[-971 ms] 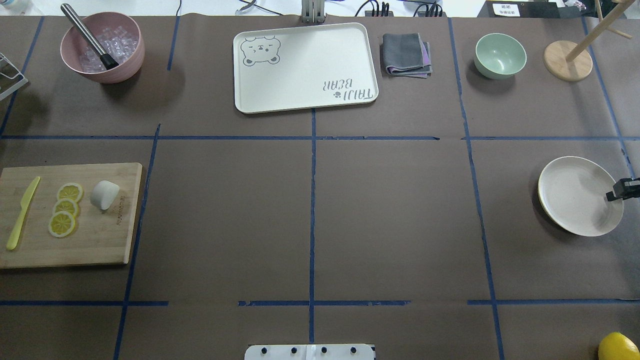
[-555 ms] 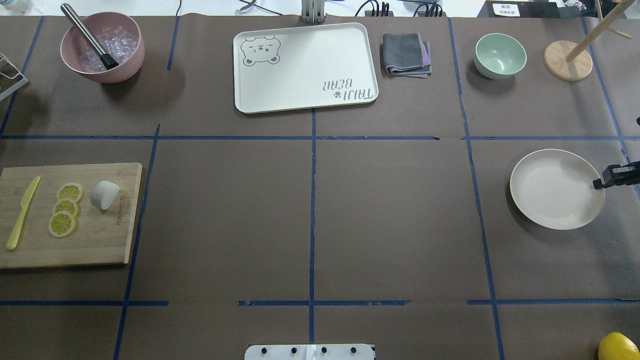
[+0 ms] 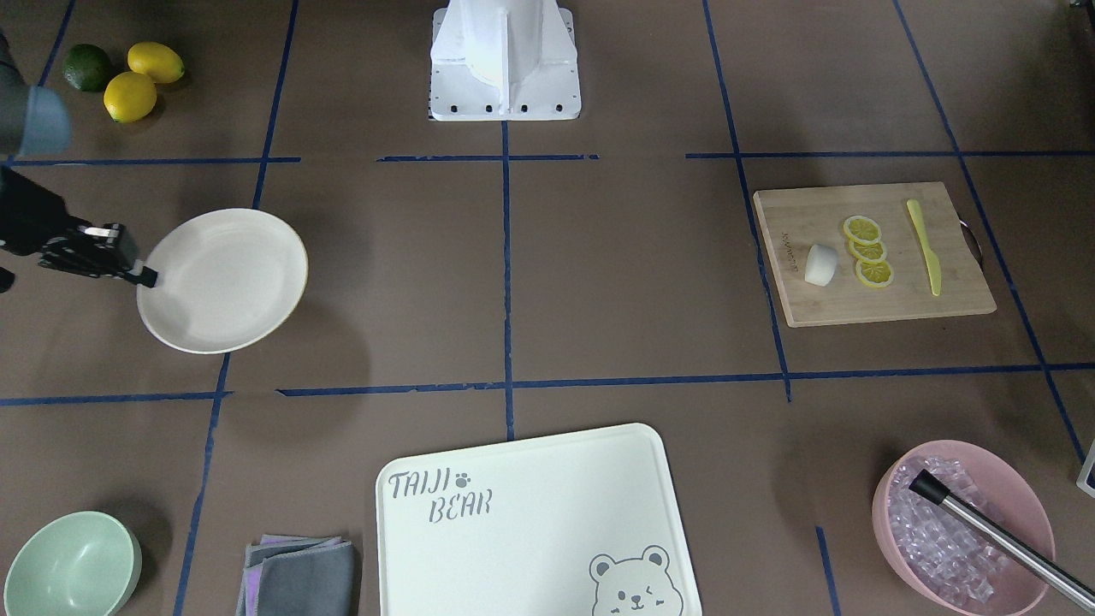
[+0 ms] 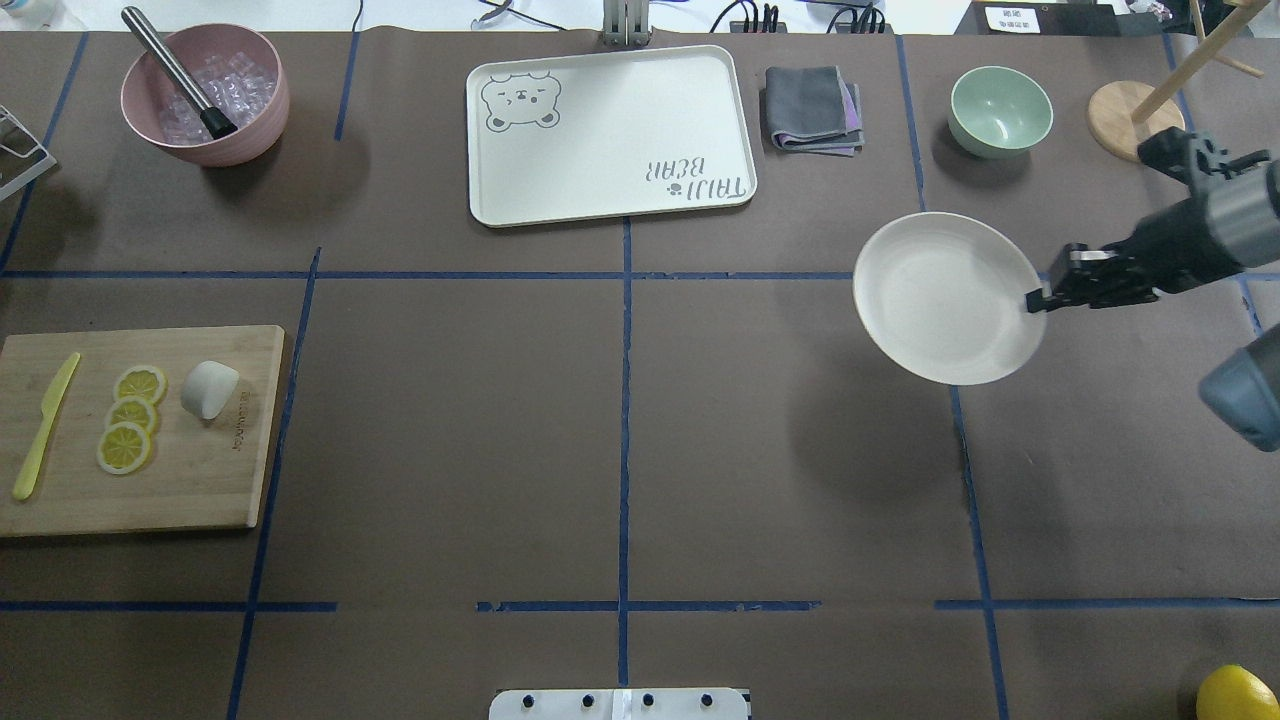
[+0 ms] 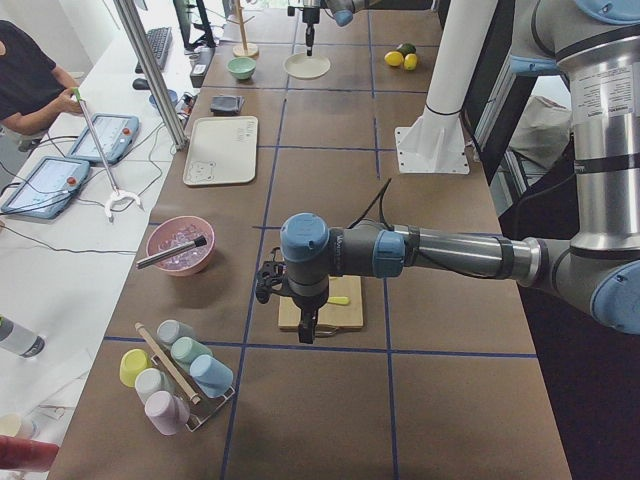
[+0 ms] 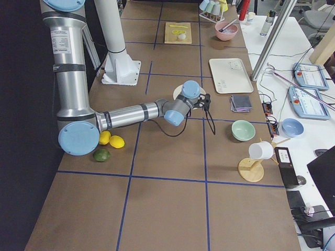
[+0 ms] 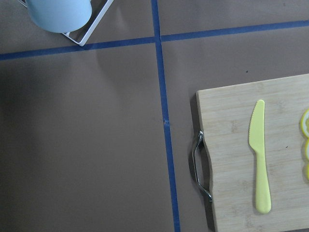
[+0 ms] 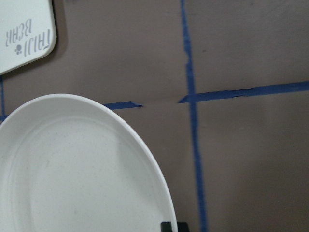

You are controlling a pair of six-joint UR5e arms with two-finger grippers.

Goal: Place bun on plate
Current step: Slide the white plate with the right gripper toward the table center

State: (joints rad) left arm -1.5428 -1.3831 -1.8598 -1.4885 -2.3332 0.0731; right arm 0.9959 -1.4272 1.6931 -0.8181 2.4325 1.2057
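Over the brown, blue-taped table (image 4: 450, 420), the right gripper (image 4: 1033, 299) clamps the round cream-white plate (image 4: 945, 298) by its rim; the left gripper (image 5: 307, 330): opening cannot be told.

Matt brown paper (image 4: 450, 400) covers the table (image 4: 800, 520). The plate (image 4: 940, 300) looks smooth and matt, faintly speckled; the bun (image 4: 208, 388) smooth, dull white. Pale wood grain on the cutting board (image 4: 140, 480), 1 shiny metal handle (image 7: 194, 162), 1 yellow plastic knife (image 4: 45, 425).
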